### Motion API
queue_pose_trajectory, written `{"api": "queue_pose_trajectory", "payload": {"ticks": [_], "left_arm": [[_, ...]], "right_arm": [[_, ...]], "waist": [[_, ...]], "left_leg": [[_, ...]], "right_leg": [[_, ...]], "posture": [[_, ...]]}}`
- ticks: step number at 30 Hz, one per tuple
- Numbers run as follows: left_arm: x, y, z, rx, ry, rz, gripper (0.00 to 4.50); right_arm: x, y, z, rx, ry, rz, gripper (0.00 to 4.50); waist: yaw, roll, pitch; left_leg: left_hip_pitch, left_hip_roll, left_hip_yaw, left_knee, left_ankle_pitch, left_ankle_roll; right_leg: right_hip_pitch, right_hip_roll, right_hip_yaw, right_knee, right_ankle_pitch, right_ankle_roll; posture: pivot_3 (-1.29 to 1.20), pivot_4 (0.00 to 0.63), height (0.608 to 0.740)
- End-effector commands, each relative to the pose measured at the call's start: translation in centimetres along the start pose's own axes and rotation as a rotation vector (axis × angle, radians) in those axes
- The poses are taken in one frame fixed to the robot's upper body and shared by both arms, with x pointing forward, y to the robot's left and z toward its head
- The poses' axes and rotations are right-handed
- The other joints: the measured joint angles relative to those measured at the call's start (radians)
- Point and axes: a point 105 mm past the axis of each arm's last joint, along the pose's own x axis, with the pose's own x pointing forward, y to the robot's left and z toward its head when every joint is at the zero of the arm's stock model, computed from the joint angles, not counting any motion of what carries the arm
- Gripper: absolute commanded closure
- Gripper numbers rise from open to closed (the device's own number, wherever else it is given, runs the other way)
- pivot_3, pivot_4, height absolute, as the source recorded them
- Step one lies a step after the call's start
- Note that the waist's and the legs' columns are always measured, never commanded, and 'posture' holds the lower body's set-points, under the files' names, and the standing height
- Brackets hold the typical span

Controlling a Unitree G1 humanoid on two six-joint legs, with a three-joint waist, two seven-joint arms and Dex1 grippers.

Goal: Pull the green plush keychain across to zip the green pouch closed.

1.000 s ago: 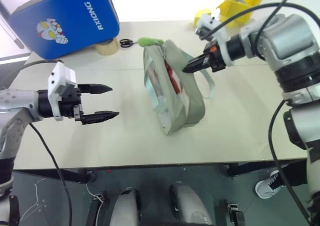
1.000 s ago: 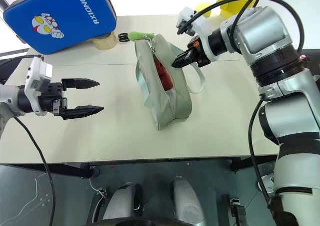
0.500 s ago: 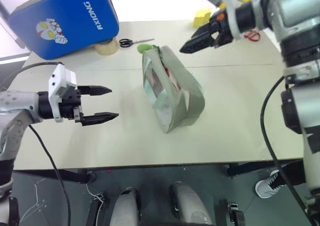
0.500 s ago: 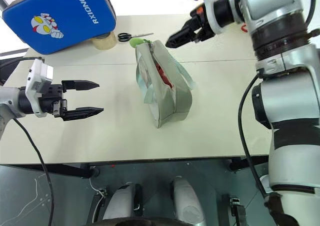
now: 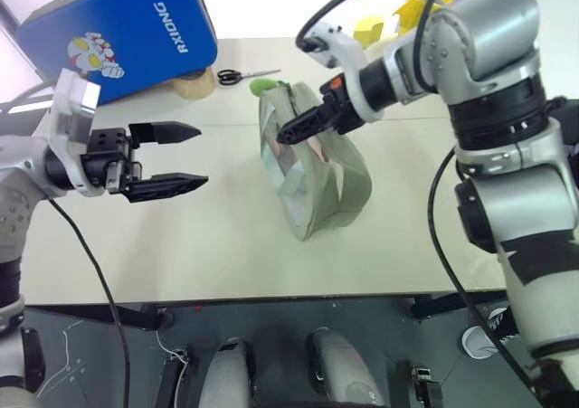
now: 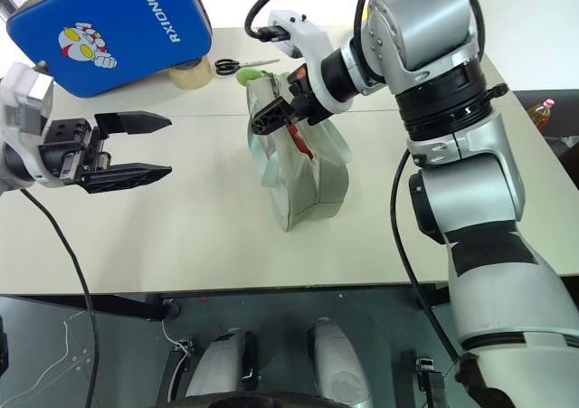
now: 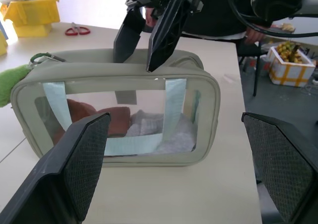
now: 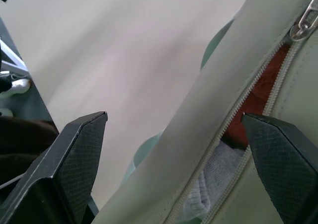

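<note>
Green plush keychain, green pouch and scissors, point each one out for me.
green plush keychain [image 7: 11, 82], left wrist view, on its fuzzy body.
green pouch [image 5: 348, 177], left eye view, on its fabric side.
scissors [image 5: 228, 77], left eye view, on the black handles.

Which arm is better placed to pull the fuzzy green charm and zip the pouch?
Probably the right. Its open gripper hangs over the unzipped pouch, close to the charm. The left gripper, also open, hovers off to the side, apart from the pouch.

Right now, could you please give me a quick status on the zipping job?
Both jaws open, empty. Right gripper over the green pouch; zipper still open. Green plush keychain at far end, ungrasped. Nothing blocking.
</note>
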Motion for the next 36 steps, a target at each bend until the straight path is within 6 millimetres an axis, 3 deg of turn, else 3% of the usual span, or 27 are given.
{"api": "queue_pose_trajectory", "payload": {"ticks": [1, 2, 5, 7, 13, 19, 24, 28, 31, 36], "left_arm": [[-0.5, 0.3, 2.4, 0.068, -0.063, 0.017, 0.0], [-0.6, 0.4, 3.0, 0.071, -0.089, 0.023, 0.0], [-1.0, 0.8, 4.6, 0.081, -0.159, 0.055, 0.0], [-1.3, 0.8, 4.9, 0.082, -0.168, 0.064, 0.0], [-1.5, 0.8, 5.0, 0.094, -0.166, 0.086, 0.0], [-1.4, 0.7, 4.9, 0.089, -0.162, 0.085, 0.0], [-1.2, 0.7, 4.6, 0.086, -0.152, 0.084, 0.0], [-1.0, 0.7, 4.3, 0.087, -0.141, 0.078, 0.0], [-0.9, 0.7, 4.3, 0.09, -0.141, 0.072, 0.0], [-0.9, 0.6, 4.3, 0.093, -0.139, 0.068, 0.0]], "right_arm": [[0.1, 1.2, 0.9, -0.031, -0.034, 0.018, 0.03], [0.3, 1.2, 0.9, -0.026, -0.033, 0.013, 0.03], [0.6, 1.1, 0.6, -0.025, -0.023, 0.0, 0.76], [0.9, 1.3, 0.5, -0.03, -0.016, 0.004, 1.86], [1.3, 1.5, 0.0, -0.04, 0.0, 0.008, 4.39], [1.3, 1.2, -0.3, -0.046, 0.0, -0.023, 4.46], [-0.3, 0.2, -0.1, -0.099, -0.03, -0.061, 4.46], [-2.7, 0.8, 0.2, -0.367, -0.062, 0.001, 4.46], [-4.2, 0.1, 0.3, -0.59, -0.044, 0.034, 4.46], [-5.1, -0.8, 0.2, -0.899, 0.07, 0.055, 4.46]], "waist": [[0.0, 0.0, 0.0], [0.001, 0.0, 0.0], [0.002, 0.0, 0.0], [0.001, 0.0, 0.0], [0.0, 0.0, 0.0], [0.001, 0.0, 0.0], [0.003, 0.0, 0.0], [0.005, 0.0, 0.0], [0.001, 0.0, 0.0], [0.0, 0.0, 0.0]], "left_leg": [[0.0, 0.0, 0.0, 0.0, 0.0, 0.0], [0.0, 0.0, 0.0, 0.0, 0.0, 0.0], [0.0, 0.0, 0.0, 0.0, 0.0, 0.0], [-0.001, 0.0, 0.0, 0.0, 0.0, 0.0], [-0.001, 0.0, -0.001, 0.0, 0.0, 0.0], [-0.001, 0.0, -0.001, 0.0, 0.0, 0.0], [-0.002, 0.0, 0.0, 0.0, 0.0, 0.0], [-0.005, 0.0, -0.001, 0.0, 0.0, 0.0], [-0.005, -0.001, -0.002, 0.0, 0.0, 0.0], [-0.004, 0.0, -0.002, 0.0, 0.0, 0.0]], "right_leg": [[0.0, 0.0, 0.0, 0.0, 0.0, 0.0], [0.0, 0.0, 0.0, 0.0, 0.0, 0.0], [0.0, 0.0, 0.0, 0.0, 0.0, 0.0], [0.0, 0.0, 0.0, 0.0, 0.0, 0.0], [-0.001, 0.0, 0.0, 0.0, 0.0, 0.0], [-0.001, 0.0, 0.0, 0.0, 0.0, 0.0], [-0.001, 0.0, 0.0, 0.0, 0.0, 0.0], [-0.003, 0.0, -0.001, -0.001, 0.0, 0.0], [-0.003, 0.0, -0.001, -0.002, 0.0, 0.0], [-0.003, 0.001, -0.001, -0.001, 0.0, 0.0]], "posture": [[0.0, 0.15, 0.737], [0.0, 0.15, 0.737], [0.0, 0.15, 0.737], [0.0, 0.15, 0.737], [0.0, 0.15, 0.737], [0.0, 0.15, 0.737], [0.0, 0.15, 0.737], [0.0, 0.15, 0.737], [0.0, 0.15, 0.737], [0.0, 0.15, 0.737]]}}
